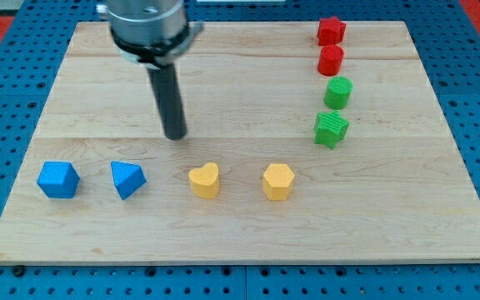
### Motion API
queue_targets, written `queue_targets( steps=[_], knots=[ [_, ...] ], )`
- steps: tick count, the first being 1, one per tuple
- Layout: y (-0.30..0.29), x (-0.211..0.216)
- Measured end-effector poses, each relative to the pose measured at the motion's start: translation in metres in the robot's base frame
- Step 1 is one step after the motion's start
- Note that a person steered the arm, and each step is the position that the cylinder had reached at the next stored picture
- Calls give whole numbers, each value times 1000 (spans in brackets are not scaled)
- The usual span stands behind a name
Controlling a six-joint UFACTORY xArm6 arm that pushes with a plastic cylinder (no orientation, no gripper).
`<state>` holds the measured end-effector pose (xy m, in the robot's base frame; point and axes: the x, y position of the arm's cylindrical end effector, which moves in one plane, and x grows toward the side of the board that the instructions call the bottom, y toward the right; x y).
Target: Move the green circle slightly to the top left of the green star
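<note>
Wooden desk (240,229), pale planks, on a blue pegboard (7,50). Left to right along the lower row: blue cube-ish block (58,179), blue wedge-like block (127,179), yellow heart (204,179), yellow hexagon-ish block (278,182), all apart from each other. My tip (175,136) sits on the desk at about 11 o'clock from the yellow heart, near it but not touching, and well apart from the right-hand column. No jaws on this rig, just the dark rod, so nothing open or closed to report. Right side, a column: green star (331,129) lowest, green circle (337,92) just beside it at roughly 12 to 1 o'clock, small gap between them. Above at 12 o'clock, red cylinder-like block (330,60), then another red block (331,31), shape unclear, at the desk's top edge.
</note>
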<state>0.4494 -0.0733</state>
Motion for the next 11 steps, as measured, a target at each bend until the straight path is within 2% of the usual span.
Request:
queue_targets(
  steps=[2,4,5,6,7,9,10,11],
  knots=[
    [101,25],
    [267,26],
    [290,-39],
    [294,-85],
    [293,-86],
    [233,-86],
    [224,-86],
    [275,-74]
  ],
)
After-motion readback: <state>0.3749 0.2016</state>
